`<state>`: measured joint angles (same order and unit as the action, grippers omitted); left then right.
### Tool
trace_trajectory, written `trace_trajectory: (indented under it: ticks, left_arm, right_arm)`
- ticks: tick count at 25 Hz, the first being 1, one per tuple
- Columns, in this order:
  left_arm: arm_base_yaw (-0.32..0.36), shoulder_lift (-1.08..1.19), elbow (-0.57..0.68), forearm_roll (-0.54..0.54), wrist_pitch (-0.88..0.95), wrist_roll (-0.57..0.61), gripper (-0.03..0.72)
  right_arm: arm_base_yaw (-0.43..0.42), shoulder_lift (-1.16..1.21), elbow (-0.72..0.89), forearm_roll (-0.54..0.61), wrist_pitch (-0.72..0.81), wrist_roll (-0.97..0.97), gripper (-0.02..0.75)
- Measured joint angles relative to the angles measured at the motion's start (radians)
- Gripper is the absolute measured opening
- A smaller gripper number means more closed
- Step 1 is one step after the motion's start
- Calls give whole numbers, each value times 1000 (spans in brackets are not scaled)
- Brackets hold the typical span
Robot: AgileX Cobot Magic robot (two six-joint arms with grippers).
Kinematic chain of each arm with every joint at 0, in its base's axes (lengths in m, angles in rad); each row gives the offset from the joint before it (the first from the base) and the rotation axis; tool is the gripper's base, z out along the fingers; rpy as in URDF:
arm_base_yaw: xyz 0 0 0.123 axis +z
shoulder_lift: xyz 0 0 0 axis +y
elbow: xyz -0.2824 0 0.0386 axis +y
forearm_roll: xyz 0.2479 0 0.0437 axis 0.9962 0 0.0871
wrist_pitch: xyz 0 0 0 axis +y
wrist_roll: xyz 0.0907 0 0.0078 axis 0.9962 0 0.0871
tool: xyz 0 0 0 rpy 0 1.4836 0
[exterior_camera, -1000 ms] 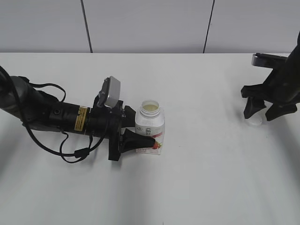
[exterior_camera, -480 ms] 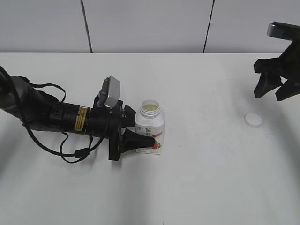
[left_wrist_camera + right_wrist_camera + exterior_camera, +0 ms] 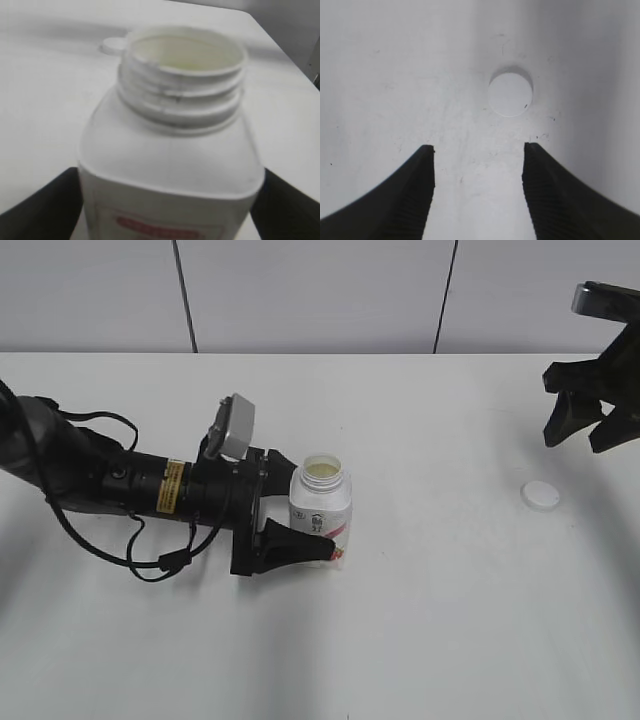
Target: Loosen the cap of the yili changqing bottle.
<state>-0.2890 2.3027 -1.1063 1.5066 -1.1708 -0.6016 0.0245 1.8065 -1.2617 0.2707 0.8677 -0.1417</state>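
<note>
The yili changqing bottle [image 3: 321,502] stands upright on the table with its neck open and pale liquid visible inside. In the left wrist view [image 3: 170,165] its bare threaded neck fills the frame. My left gripper [image 3: 318,527] reaches in from the left and is open around the bottle's body, one finger on each side [image 3: 42,210]. The white cap [image 3: 541,496] lies flat on the table at the far right, and also shows in the left wrist view [image 3: 114,46]. My right gripper [image 3: 585,432] hangs open and empty above the cap [image 3: 510,94], with its fingertips [image 3: 426,165] well apart.
The white table [image 3: 430,620] carries only the bottle and the cap. A grey panelled wall [image 3: 310,295] runs along the back edge. The left arm and its cables [image 3: 120,490] lie low over the table's left side.
My right gripper let go of the cap, left it on the table and rose up and to the right. The left arm shifted slightly, and its gripper opened and let go of the bottle, which stayed in place.
</note>
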Motion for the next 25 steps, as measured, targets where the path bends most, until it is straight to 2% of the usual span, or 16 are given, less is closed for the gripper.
trace_trajectory:
  ticks: [6,18,22,25]
  left_arm:
    - [0,-55,0,7,-15,-34,608]
    - [0,-226,3,36,-27,-174,596]
    - [0,-315,3,55,17,-272,595]
    - [0,-396,3,63,151,-390,594]
  right_arm:
    - [0,-1,0,0,0,1,448]
    - [0,-94,0,0,79,1,448]
    - [0,-136,0,1,101,1,448]
    - [0,-168,0,3,107,1,448]
